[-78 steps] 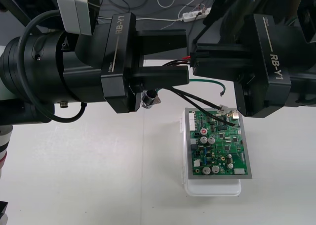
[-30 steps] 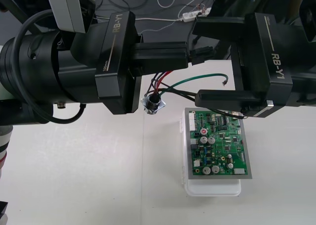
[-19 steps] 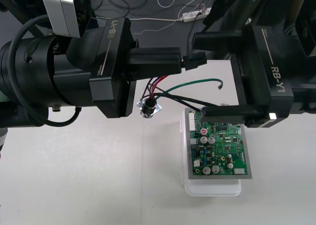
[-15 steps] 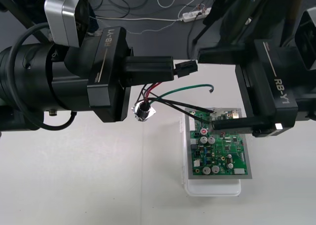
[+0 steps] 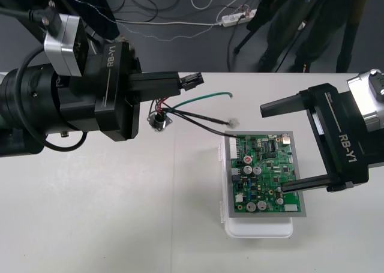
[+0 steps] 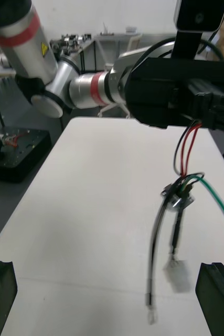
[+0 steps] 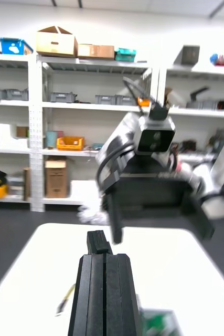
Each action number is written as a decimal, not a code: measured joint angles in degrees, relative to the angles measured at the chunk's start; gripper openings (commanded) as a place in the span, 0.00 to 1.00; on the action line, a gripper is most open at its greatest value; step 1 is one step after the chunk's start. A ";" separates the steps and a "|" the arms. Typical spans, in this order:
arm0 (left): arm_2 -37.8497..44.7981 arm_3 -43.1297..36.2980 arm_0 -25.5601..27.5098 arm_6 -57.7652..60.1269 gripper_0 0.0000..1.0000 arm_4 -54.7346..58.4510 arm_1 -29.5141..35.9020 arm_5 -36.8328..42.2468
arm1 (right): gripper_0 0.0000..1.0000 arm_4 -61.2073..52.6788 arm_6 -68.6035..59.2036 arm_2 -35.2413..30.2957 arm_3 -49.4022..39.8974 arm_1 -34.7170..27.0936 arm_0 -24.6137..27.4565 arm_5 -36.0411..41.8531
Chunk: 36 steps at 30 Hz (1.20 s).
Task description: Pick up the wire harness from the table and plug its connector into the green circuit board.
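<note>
left end effector (image 5: pixel 180 83) pinched narrow on harness plug (image 5: pixel 192 79), held above counter (image 5: pixel 120 213), off the far-left corner of green circuit board (image 5: pixel 264 176), not touching it. wires (image 5: pixel 198 99) + metal socket (image 5: pixel 158 120) dangle under it. right end effector (image 5: pixel 271 150) spread wide over board's right side.
</note>
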 measured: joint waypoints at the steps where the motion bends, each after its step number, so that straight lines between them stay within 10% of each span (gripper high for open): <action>1: 0.00 1.04 0.00 -2.30 0.00 0.27 0.12 -0.74 | 1.00 0.69 -0.60 -0.32 0.00 0.00 0.00 -0.27; 36: -16.08 42.79 -3.43 -32.29 0.00 4.49 2.24 -20.85 | 1.00 34.83 -7.15 1.33 -9.39 -17.58 9.19 -0.42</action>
